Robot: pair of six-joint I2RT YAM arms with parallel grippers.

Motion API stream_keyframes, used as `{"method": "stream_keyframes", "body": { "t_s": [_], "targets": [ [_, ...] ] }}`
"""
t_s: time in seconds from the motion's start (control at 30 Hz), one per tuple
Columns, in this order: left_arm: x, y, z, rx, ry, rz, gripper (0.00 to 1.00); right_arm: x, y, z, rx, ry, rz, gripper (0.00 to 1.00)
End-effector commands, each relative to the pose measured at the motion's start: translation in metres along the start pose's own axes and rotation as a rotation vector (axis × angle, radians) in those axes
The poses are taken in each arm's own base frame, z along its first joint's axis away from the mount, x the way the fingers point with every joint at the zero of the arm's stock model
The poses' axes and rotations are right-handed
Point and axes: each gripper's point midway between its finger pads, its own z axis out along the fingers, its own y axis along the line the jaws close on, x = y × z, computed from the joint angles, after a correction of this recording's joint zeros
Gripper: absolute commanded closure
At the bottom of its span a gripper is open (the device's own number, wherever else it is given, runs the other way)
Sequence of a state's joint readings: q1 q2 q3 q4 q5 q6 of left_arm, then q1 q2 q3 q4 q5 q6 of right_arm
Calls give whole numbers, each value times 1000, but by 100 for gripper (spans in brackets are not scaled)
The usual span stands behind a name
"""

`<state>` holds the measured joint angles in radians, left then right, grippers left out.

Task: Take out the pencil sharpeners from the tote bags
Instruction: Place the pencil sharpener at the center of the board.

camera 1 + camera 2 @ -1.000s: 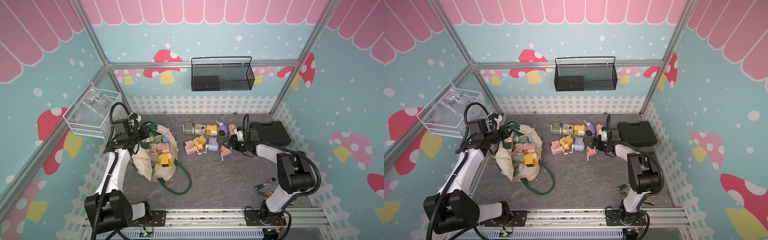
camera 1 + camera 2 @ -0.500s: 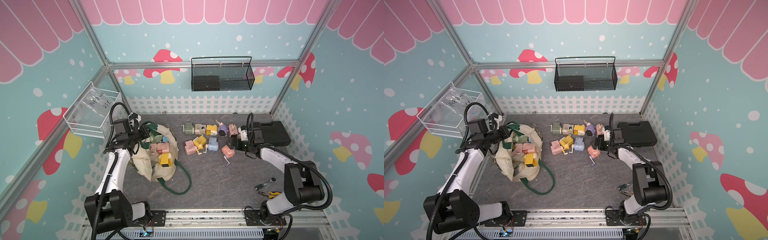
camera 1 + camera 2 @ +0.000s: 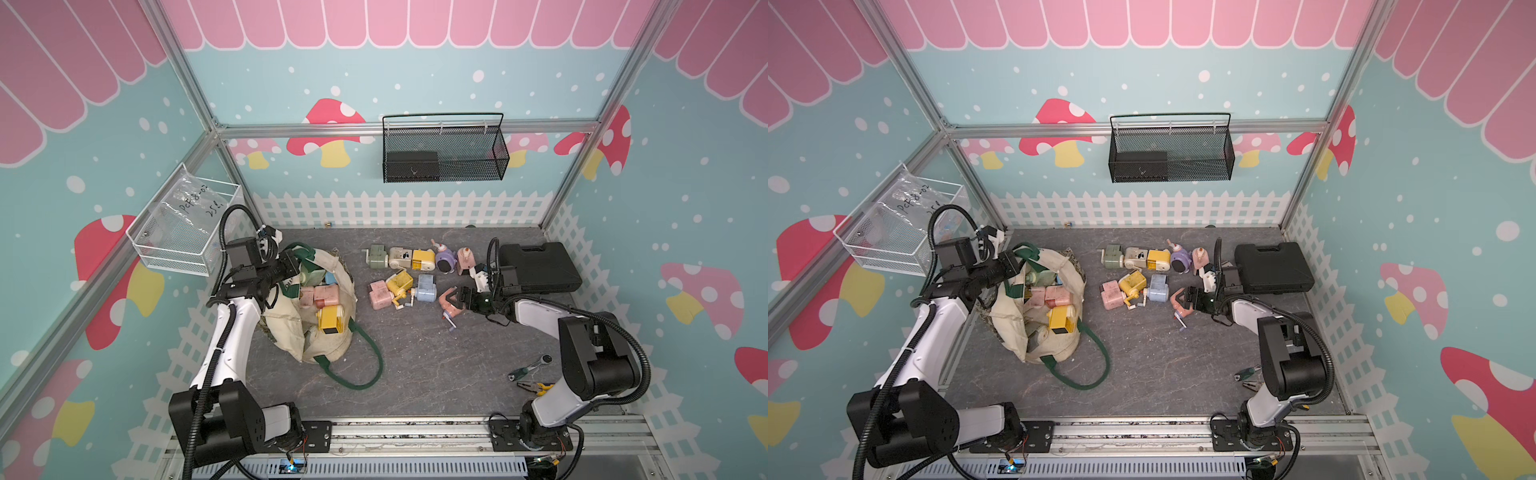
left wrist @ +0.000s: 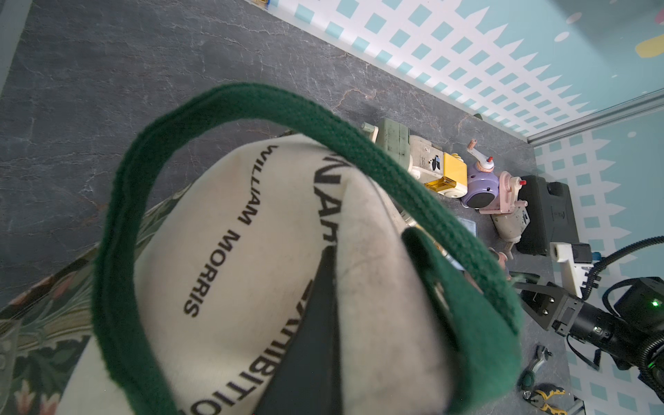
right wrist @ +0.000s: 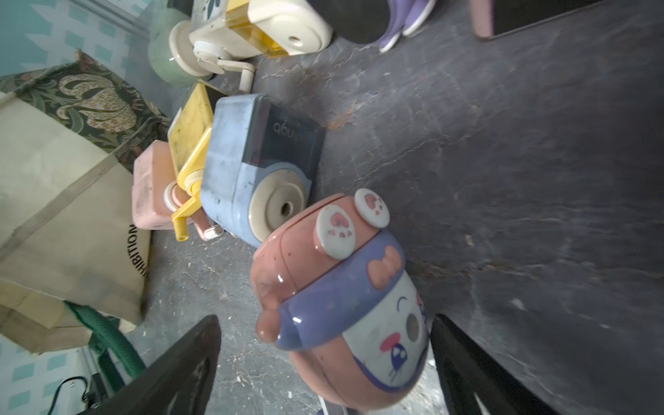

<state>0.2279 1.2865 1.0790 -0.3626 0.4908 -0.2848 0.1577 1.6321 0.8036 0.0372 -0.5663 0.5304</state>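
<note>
Grey stone-look tabletop (image 3: 415,365) is stretching between mushroom-papered walls (image 3: 374,62). On its left side the tote bag (image 3: 286,332) is slumping with its mouth gaping, and the left gripper (image 3: 294,275) is clamping the bag's rim, holding that mouth up. Several pencil sharpeners (image 3: 326,305) are lying inside, while loose sharpeners (image 3: 399,286) are sitting out on the table. The right gripper (image 3: 457,300) is straddling a pink-and-purple sharpener (image 5: 341,298) with jaws spread wide (gaps are showing either side in the wrist view), so it is gripping nothing. My worry is that the rounded shell is lying tilted, so a careless finger could be knocking it into the blue sharpener (image 5: 258,161) just beside it.
</note>
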Motion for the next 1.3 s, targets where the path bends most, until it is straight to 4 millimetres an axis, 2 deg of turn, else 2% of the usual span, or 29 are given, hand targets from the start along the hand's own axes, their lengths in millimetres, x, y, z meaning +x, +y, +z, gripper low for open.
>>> {"method": "stream_keyframes", "body": {
  "t_s": [0.0,0.07,0.17,0.27,0.33,0.43,0.53,0.6,0.7,0.8,1.07,1.2,1.27],
  "targets": [
    [-23,-19,-12,56,-78,40,100,-6,28,6,-114,3,-4,8],
    [-23,-19,-12,56,-78,41,100,-8,30,5,-114,-2,-13,8],
    [-23,-19,-13,56,-78,41,100,-15,18,-2,-12,-45,-44,7],
    [-24,-19,-13,57,-79,40,100,-29,3,-20,151,-101,-106,7],
    [-24,-20,-13,59,-79,41,100,-40,9,-37,189,-159,-160,7],
    [-24,-21,-13,62,-79,39,100,-48,56,-52,67,-226,-265,11],
    [-24,-18,-12,52,-77,38,100,-36,125,-54,-81,-252,-422,15],
    [-23,-18,-11,50,-75,36,100,-19,172,-52,-194,-251,-512,18],
    [-23,-17,-11,49,-74,35,100,14,230,-47,-359,-226,-610,23],
    [-24,-18,-12,50,-78,36,100,52,275,-34,-412,-191,-756,25],
    [-22,-18,-11,51,-73,33,100,120,323,29,-448,-49,-893,30],
    [-23,-19,-11,54,-74,32,100,135,346,59,-456,-7,-945,32],
    [-23,-19,-11,54,-74,33,100,138,349,78,-428,18,-942,32]
  ]
}}
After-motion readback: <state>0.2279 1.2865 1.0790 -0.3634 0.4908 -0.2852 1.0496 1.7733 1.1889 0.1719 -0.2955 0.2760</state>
